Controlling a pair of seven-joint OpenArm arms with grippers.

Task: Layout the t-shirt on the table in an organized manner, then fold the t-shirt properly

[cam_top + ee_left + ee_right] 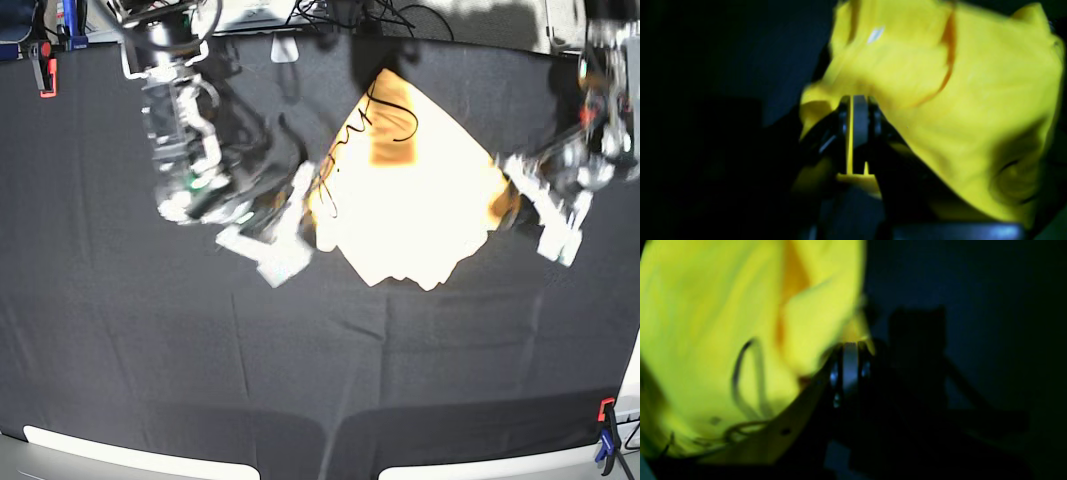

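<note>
The t-shirt, near white in the base view, hangs stretched between my two grippers over the black table, its lower edge sagging to the cloth. My left gripper holds its right corner. In the left wrist view the gripper is shut on yellow fabric. My right gripper holds the left corner. In the right wrist view it is shut on the shirt's edge. Both wrist views are blurred.
A red clamp sits at the table's back left edge and a red-and-blue clamp at the front right. Cables lie behind the back edge. White strips run along the front edge.
</note>
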